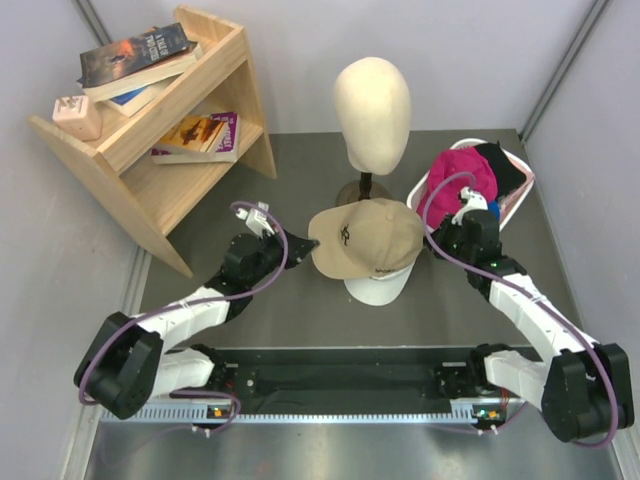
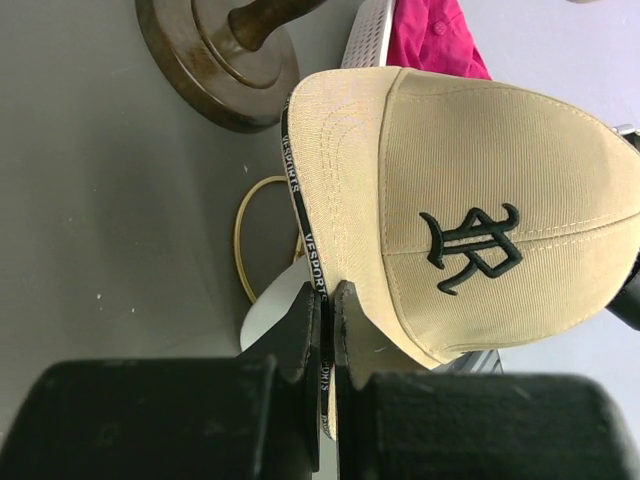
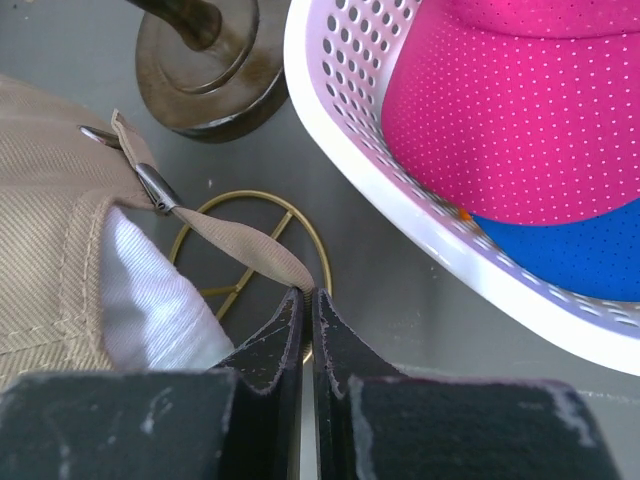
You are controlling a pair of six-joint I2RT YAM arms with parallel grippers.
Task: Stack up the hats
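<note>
A tan cap with a black emblem hangs between both grippers, just over a white cap at the table's middle. My left gripper is shut on the tan cap's brim, pinching its black edge band. My right gripper is shut on the end of the tan cap's back strap. The white cap shows beneath the tan cap. A magenta cap, a blue cap and a black hat lie in the white basket.
The cream mannequin head on its dark round base stands just behind the caps. A gold wire ring lies under the white cap. A wooden shelf with books fills the back left. The basket is at the back right.
</note>
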